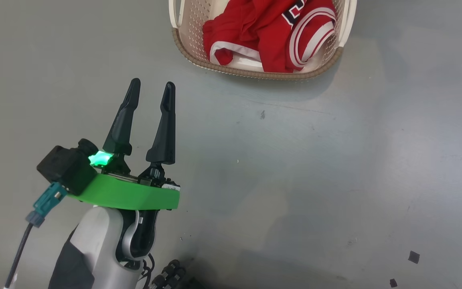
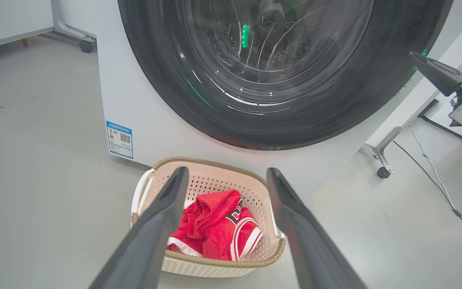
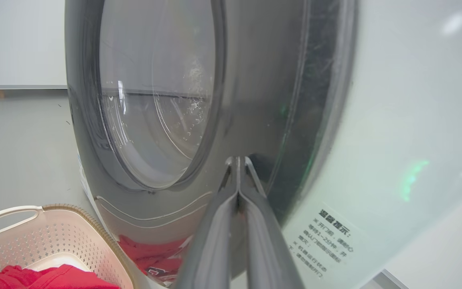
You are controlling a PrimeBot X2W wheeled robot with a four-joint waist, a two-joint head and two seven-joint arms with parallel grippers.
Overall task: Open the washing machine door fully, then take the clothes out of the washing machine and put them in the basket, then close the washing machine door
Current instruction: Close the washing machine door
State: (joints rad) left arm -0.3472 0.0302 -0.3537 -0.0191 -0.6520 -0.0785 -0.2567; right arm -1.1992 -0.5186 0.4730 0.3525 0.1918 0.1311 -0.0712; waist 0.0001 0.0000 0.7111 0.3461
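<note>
Here, the left pincer [image 1: 152, 84] is released; the right pincer [image 3: 237, 162] is clenched empty at the washing machine door [image 3: 150, 120]. A blue label [image 2: 119, 139] bears a QR code; its print is illegible.

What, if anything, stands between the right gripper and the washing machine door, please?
Nothing visible does: the right gripper, fingers shut, has its tips right at the black rim of the washing machine door.

Open floor [image 1: 295, 180] around basket [image 1: 255, 75]
</note>
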